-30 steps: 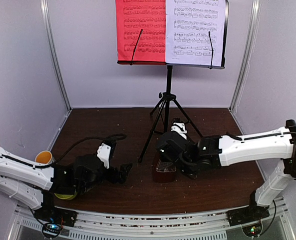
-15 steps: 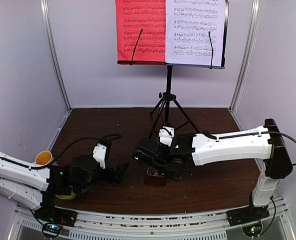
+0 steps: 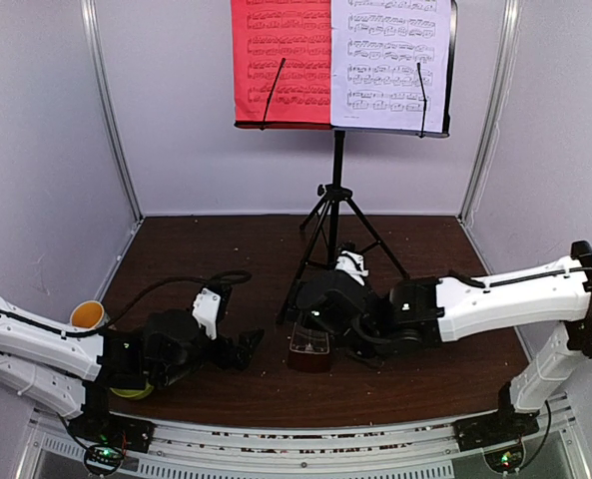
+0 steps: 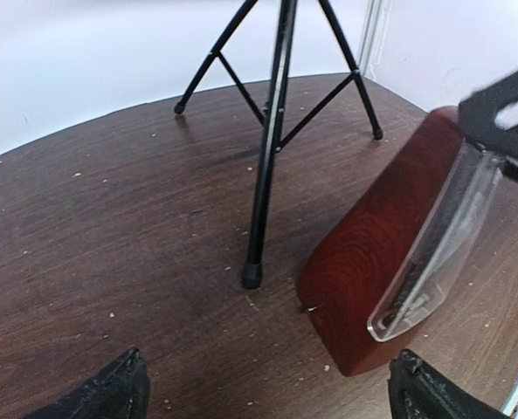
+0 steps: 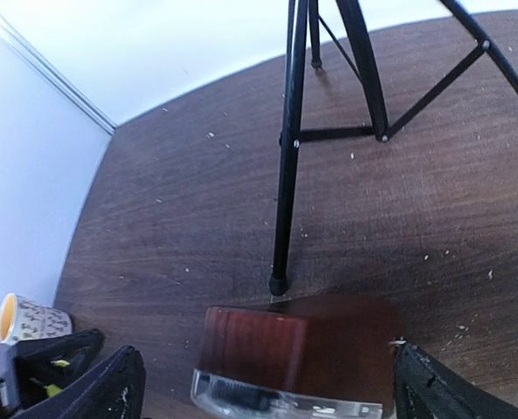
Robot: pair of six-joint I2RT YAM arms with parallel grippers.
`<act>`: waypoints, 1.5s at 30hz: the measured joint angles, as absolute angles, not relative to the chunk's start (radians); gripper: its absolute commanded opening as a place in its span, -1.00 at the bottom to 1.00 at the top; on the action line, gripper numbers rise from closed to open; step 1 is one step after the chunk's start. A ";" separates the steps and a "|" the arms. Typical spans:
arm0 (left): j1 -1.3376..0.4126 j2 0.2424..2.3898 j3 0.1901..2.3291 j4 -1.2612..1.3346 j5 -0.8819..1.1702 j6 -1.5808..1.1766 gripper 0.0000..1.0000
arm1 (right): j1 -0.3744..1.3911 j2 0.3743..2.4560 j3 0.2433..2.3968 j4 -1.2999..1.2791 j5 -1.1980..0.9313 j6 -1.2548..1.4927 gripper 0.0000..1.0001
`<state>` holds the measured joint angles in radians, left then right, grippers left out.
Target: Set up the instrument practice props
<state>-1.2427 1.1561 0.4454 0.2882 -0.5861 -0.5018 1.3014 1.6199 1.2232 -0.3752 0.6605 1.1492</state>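
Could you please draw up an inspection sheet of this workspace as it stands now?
Surface: dark wood table, scattered with pale crumbs.
Job's things: music stand upright at the back, red sheet and white sheet side by side on it; metronome standing by the stand's near foot.
Clutter: mug at the left edge; bowl partly hidden under the left arm.
Hands: left hand open, empty, low over the table; right hand open, straddling the metronome; contact unclear.
Cables: black cable looped behind the left arm.
Surroundings: pale walls, metal corner posts.
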 measured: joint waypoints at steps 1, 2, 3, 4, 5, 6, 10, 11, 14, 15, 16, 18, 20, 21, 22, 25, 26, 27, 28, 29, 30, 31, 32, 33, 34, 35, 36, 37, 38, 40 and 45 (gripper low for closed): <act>-1.249 1.162 0.451 0.290 -0.586 -0.501 0.96 | 1.301 1.583 1.192 -0.347 0.659 1.124 1.00; -1.261 1.171 0.461 0.292 -0.587 -0.500 0.96 | 1.301 1.539 1.151 -0.300 0.654 1.097 1.00; -1.271 1.180 0.472 0.294 -0.588 -0.501 0.96 | 1.299 1.494 1.112 -0.261 0.653 1.065 1.00; -1.283 1.192 0.486 0.298 -0.590 -0.505 0.96 | 1.295 1.442 1.065 -0.211 0.647 1.029 1.00; -1.293 1.203 0.500 0.303 -0.593 -0.508 0.96 | 1.290 1.398 1.027 -0.176 0.642 1.001 1.00; -1.308 1.219 0.517 0.308 -0.603 -0.512 0.96 | 1.281 1.343 0.978 -0.133 0.628 0.968 1.00; -1.371 1.301 0.600 0.345 -0.627 -0.536 0.96 | 1.208 1.179 0.825 -0.016 0.569 0.865 1.00; -1.383 1.325 0.627 0.348 -0.635 -0.550 0.96 | 1.183 1.143 0.788 0.006 0.549 0.844 1.00; -1.400 1.404 0.720 0.326 -0.665 -0.604 0.96 | 1.126 1.079 0.715 0.035 0.499 0.809 1.00; -1.401 1.433 0.759 0.307 -0.677 -0.624 0.96 | 1.108 1.059 0.694 0.039 0.484 0.801 1.00; -1.402 1.468 0.810 0.273 -0.690 -0.648 0.96 | 1.091 1.042 0.677 0.039 0.466 0.793 1.00; -1.402 1.526 0.897 0.223 -0.715 -0.686 0.96 | 1.056 1.006 0.643 0.040 0.433 0.781 1.00; -1.402 1.574 0.964 0.183 -0.741 -0.718 0.95 | 1.029 0.977 0.619 0.039 0.404 0.772 1.00; -1.402 1.592 0.986 0.166 -0.753 -0.730 0.96 | 1.014 0.960 0.606 0.038 0.391 0.767 1.00; -1.402 1.606 1.001 0.149 -0.766 -0.740 0.95 | 1.005 0.947 0.597 0.036 0.380 0.764 1.00; -1.401 1.655 1.049 0.085 -0.802 -0.770 0.94 | 0.973 0.907 0.568 0.033 0.344 0.759 1.00; -1.399 1.673 1.066 0.059 -0.812 -0.783 0.94 | 0.964 0.896 0.559 0.033 0.336 0.757 1.00; -1.395 1.692 1.085 0.029 -0.820 -0.799 0.93 | 0.957 0.888 0.552 0.031 0.329 0.757 1.00; -1.391 1.711 1.099 0.010 -0.825 -0.813 0.93 | 0.950 0.879 0.544 0.029 0.320 0.756 1.00; -1.385 1.724 1.107 -0.006 -0.826 -0.824 0.91 | 0.945 0.871 0.538 0.027 0.314 0.755 1.00; -1.378 1.733 1.108 -0.013 -0.826 -0.832 0.89 | 0.942 0.867 0.533 0.025 0.310 0.754 1.00; -1.370 1.741 1.108 -0.025 -0.827 -0.837 0.89 | 0.939 0.861 0.529 0.023 0.303 0.754 1.00; -1.364 1.746 1.108 -0.028 -0.826 -0.839 0.87 | 0.937 0.859 0.527 0.021 0.299 0.754 1.00; -1.355 1.753 1.108 -0.028 -0.826 -0.839 0.86 | 0.936 0.857 0.524 0.020 0.294 0.754 1.00; -1.351 1.757 1.108 -0.027 -0.824 -0.839 0.86 | 0.935 0.857 0.522 0.019 0.290 0.754 1.00; -1.346 1.761 1.110 -0.026 -0.823 -0.840 0.85 | 0.935 0.857 0.520 0.019 0.287 0.754 1.00; -1.343 1.768 1.117 -0.029 -0.823 -0.839 0.85 | 0.935 0.857 0.516 0.019 0.283 0.754 1.00; -1.341 1.776 1.128 -0.035 -0.824 -0.840 0.84 | 0.935 0.857 0.513 0.019 0.281 0.754 1.00; -1.338 1.785 1.140 -0.046 -0.826 -0.842 0.84 | 0.935 0.857 0.509 0.019 0.276 0.755 1.00; -1.332 1.802 1.161 -0.067 -0.828 -0.849 0.82 | 0.935 0.859 0.503 0.019 0.268 0.755 1.00; -1.326 1.818 1.179 -0.089 -0.826 -0.884 0.77 | 0.933 0.864 0.497 0.020 0.258 0.756 1.00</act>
